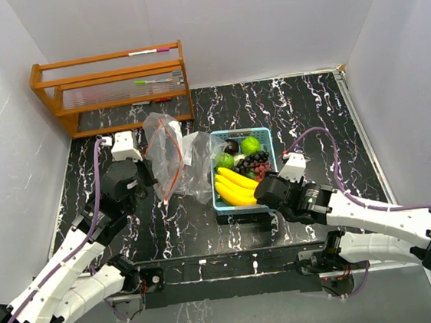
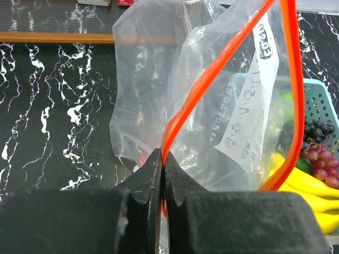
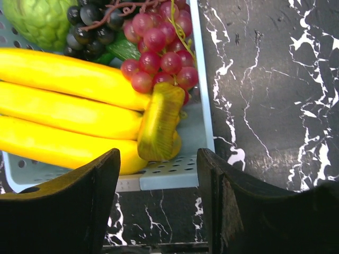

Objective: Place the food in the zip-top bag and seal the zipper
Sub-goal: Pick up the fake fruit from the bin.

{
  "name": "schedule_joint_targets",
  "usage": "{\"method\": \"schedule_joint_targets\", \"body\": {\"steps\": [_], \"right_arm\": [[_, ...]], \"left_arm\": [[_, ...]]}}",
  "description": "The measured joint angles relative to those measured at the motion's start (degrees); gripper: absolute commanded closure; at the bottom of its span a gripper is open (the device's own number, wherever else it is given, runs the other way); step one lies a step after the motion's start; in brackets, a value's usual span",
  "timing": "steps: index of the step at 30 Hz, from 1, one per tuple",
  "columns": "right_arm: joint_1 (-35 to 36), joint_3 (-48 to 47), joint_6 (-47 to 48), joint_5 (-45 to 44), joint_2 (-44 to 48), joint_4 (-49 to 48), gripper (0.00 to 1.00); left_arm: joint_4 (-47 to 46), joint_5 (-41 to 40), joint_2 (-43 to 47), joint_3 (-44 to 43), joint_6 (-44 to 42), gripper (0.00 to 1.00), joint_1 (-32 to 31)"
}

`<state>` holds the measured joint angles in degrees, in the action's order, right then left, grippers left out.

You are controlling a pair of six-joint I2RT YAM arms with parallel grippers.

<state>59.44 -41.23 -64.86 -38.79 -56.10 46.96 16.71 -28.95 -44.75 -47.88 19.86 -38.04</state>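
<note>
The left hand is clamped on the red-orange zipper of the crinkly clear zip-top bag, which stands open-mouthed on the worktop just left of the blue basket. The food lies in the basket. The right hand hovers, fingers apart, at the basket's near edge.

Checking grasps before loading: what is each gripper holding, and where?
The left gripper pinches the zip-top bag by its zipper at the mouth; right gripper, open, holds nothing.
</note>
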Motion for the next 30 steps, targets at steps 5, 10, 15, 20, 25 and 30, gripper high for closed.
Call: {"method": "schedule_joint_targets", "body": {"steps": [5,10,15,20,25,30], "right_arm": [[0.0,0.0,-0.1,-2.2,-0.5,-3.4,0.43],[0.0,0.0,-0.7,-3.6,-1.9,-5.4,0.44],[0.0,0.7,-2.2,-4.7,-5.0,-5.9,0.48],[0.0,0.7,-3.8,-6.4,-7.8,-6.1,0.51],[-0.4,0.7,-4.8,-8.7,-9.1,-6.1,0.82],[-0.5,0.7,-5.9,-9.8,-9.7,-5.8,0.92]], "left_arm": [[0.0,0.4,0.0,0.2,0.3,1.0,0.0],[0.0,0.9,0.1,0.3,0.3,1.0,0.0],[0.0,1.1,0.3,0.3,0.3,1.0,0.0],[0.0,1.2,0.5,0.8,0.3,1.0,0.0],[-0.1,1.4,0.5,1.0,0.3,1.0,0.0],[-0.1,1.6,0.4,1.0,0.3,1.0,0.0]]}}
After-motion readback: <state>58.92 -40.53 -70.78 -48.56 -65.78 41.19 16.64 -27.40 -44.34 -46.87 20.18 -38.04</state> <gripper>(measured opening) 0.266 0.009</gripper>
